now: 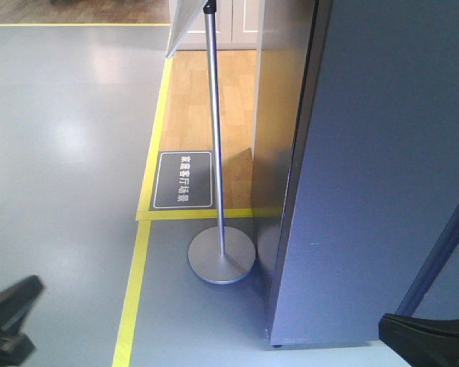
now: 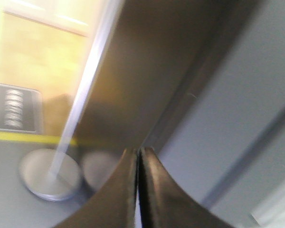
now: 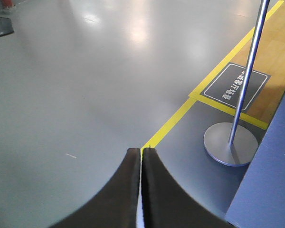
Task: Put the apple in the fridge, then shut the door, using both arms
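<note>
Both the left gripper (image 2: 137, 154) and right gripper (image 3: 141, 153) have jaws pressed together on nothing, the dark grey fridge (image 1: 382, 168) standing closed ahead of them, no apple visible.

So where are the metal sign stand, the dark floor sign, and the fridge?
sign stand (image 1: 221, 256), front view, on its round base.
floor sign (image 1: 183, 180), front view, middle of the dark plate.
fridge (image 1: 375, 183), front view, on its grey outer side.
</note>
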